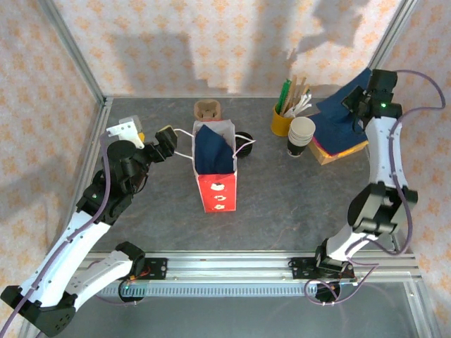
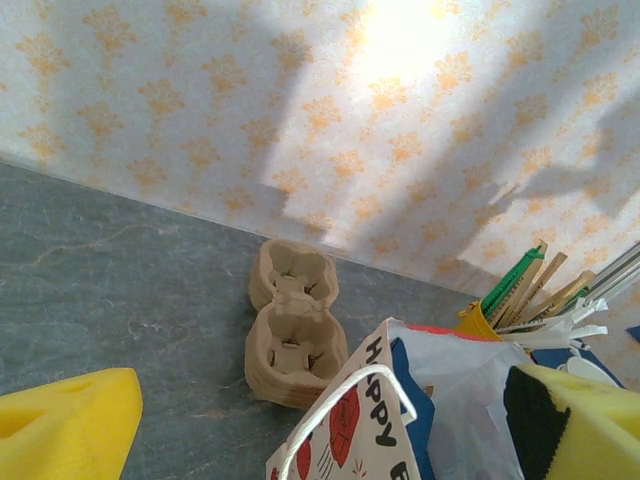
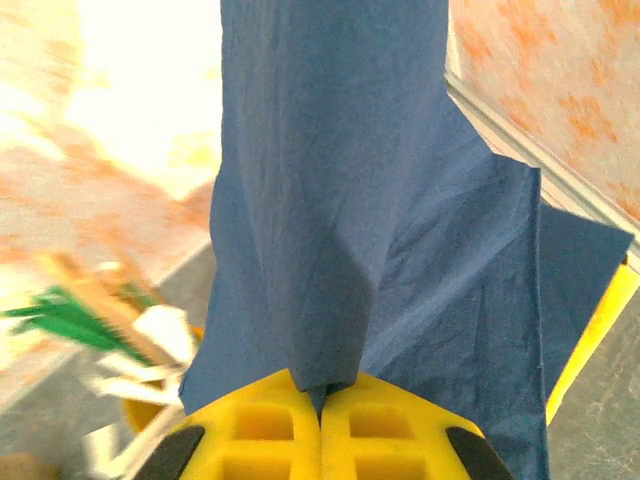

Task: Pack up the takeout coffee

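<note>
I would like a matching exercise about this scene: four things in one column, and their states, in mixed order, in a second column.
Things:
1. left gripper
2. right gripper
3. cup carrier
4. yellow cup

States:
a. holds sticks
b. open
c. empty, brown cardboard
d. shut on blue napkin

Pairs: 1-b, 2-d, 3-c, 4-a

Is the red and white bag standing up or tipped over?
Standing up. From above, the bag stands on its base with its mouth open upward, and a blue napkin sits inside it.
</note>
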